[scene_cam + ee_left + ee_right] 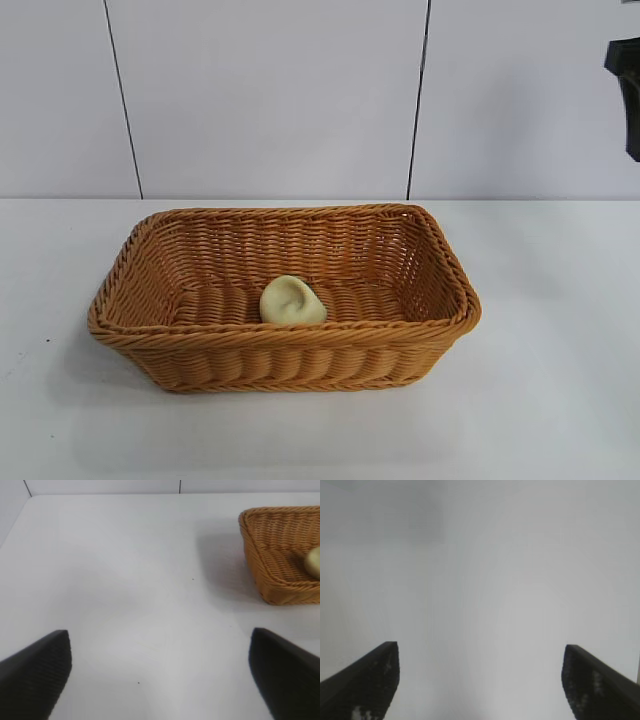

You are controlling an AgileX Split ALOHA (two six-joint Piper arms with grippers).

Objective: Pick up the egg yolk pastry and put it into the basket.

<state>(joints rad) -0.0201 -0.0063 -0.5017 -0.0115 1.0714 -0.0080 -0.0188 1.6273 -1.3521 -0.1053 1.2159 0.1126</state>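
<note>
I see the egg yolk pastry lying on the floor of the basket, close to the near wall and about in the middle of its length. It leans a little, with its dimple turned toward the exterior camera. I judge the placing is already done, because nothing holds the pastry and it rests inside the rim.

My left gripper hangs above the bare table, well apart from the basket, with its two fingers spread wide and nothing between them. The basket is off to the side there, with only an edge of the pastry showing. My right gripper is also spread wide and empty, over plain white surface. In the exterior view only a dark part of the right arm shows at the edge, so I think both arms are drawn back to leave the basket free.
</note>
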